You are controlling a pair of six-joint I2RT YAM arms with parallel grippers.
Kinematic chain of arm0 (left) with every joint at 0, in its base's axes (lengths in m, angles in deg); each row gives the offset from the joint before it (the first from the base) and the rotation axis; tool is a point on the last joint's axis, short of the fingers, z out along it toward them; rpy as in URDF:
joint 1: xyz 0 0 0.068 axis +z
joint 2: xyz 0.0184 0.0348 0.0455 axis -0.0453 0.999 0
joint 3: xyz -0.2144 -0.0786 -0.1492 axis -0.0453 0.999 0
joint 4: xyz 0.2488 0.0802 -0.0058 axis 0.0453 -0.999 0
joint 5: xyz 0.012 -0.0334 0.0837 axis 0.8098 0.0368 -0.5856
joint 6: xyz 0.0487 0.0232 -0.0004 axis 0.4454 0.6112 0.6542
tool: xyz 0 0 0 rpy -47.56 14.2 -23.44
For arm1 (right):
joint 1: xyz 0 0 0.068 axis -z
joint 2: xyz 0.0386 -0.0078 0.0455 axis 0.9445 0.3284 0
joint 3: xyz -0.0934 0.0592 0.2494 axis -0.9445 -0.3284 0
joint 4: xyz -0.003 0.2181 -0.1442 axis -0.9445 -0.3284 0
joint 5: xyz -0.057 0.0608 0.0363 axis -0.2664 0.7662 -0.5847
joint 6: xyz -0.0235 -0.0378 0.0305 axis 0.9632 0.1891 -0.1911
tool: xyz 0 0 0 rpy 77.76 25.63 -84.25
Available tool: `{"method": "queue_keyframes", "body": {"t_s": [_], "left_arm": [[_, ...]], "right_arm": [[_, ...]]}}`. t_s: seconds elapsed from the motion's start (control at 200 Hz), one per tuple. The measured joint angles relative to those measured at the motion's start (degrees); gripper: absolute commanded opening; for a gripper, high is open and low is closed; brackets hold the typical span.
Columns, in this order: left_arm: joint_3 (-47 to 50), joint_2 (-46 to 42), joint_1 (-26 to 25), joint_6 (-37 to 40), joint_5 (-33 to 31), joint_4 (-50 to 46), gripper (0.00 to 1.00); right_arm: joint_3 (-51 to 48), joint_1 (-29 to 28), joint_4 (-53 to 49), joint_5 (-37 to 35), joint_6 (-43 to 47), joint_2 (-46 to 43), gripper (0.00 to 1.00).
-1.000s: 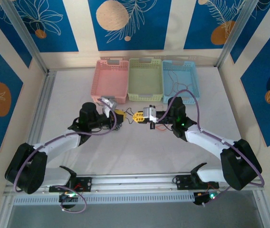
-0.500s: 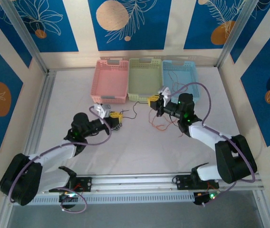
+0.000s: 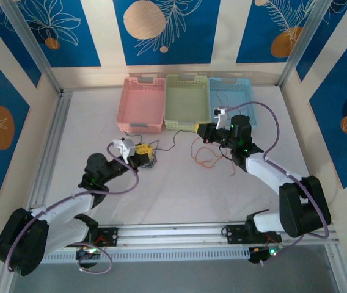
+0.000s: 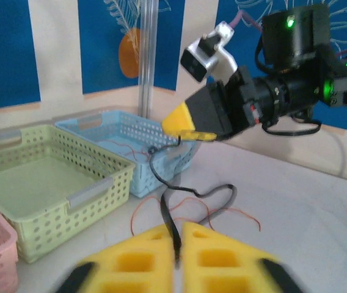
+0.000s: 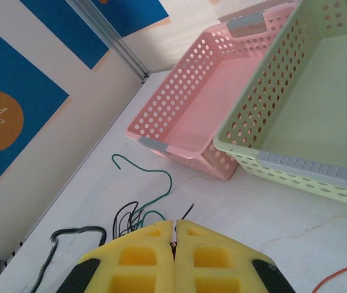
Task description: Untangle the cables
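Jaws mid-table, cables (image 4: 168, 220) strung between, baskets (image 3: 186, 125) beyond

The left gripper (image 3: 142, 152) and right gripper (image 3: 199, 130), nose to nose at mid-bench a second ago, now sit well apart: the left is further toward 8 o'clock, the right toward 1 o'clock, near the green basket (image 3: 186, 125). A black cable (image 4: 167, 213) now stretches between them, and the orange cable (image 3: 207, 162) lies uncovered.
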Motion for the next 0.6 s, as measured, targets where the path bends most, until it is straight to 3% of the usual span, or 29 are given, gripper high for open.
{"method": "queue_keyframes", "body": {"t_s": [0.04,0.17,0.34,0.6], "left_arm": [[-0.72,0.00,0.00,0.17,0.09,-1.25,0.68],[-3.91,-0.20,0.00,1.49,-0.02,-6.73,0.93],[-7.63,-3.02,-0.24,5.42,-2.95,-18.58,0.94],[-12.46,-3.93,-4.90,16.17,-13.42,-31.80,0.93]], "right_arm": [[0.52,-0.04,-0.94,-0.59,0.90,-0.96,0.00],[4.17,-1.05,-4.83,-3.06,7.91,-3.61,0.00],[6.80,-5.07,-9.97,-6.93,19.08,-6.95,0.00],[7.39,-11.91,-17.55,-13.97,33.11,-7.63,0.00]]}}
